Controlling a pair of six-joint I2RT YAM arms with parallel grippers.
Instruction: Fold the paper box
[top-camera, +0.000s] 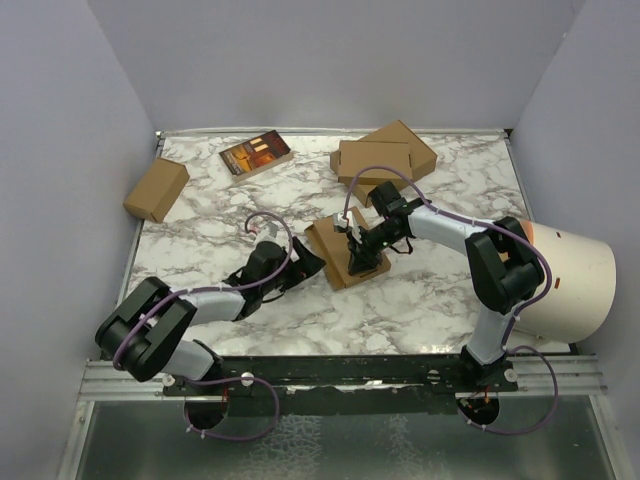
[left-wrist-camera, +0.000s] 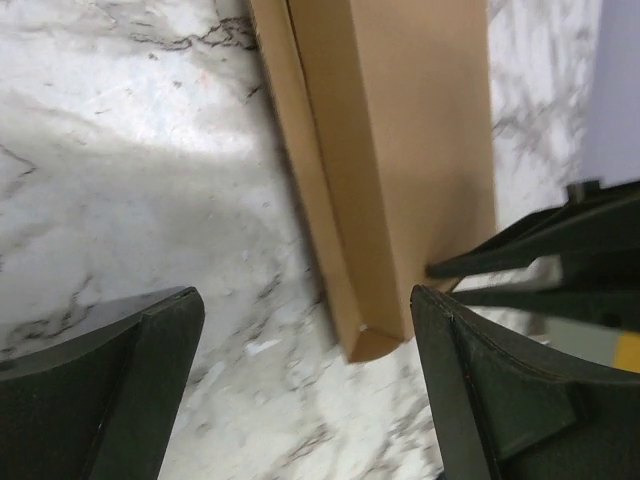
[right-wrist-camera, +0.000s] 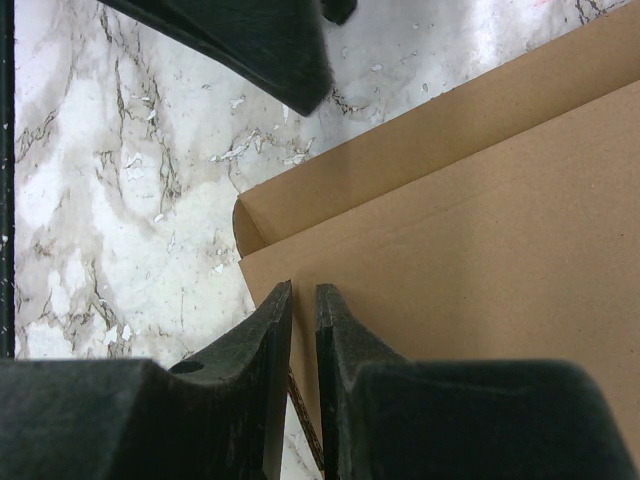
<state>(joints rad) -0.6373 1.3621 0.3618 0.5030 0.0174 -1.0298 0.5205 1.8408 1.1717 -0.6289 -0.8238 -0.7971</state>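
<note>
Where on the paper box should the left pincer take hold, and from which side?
Probably the thin side wall near the corner facing the left pincer, coming in level from the left: the paper box lies flat, and the right pincer sits over its top.

Left arm (top-camera: 205, 300): stretched low, forward; left gripper (left-wrist-camera: 305, 300) spread wide. Right arm (top-camera: 450, 228): bent inward; right gripper (right-wrist-camera: 303, 292) pinched almost together, pointing down.
</note>
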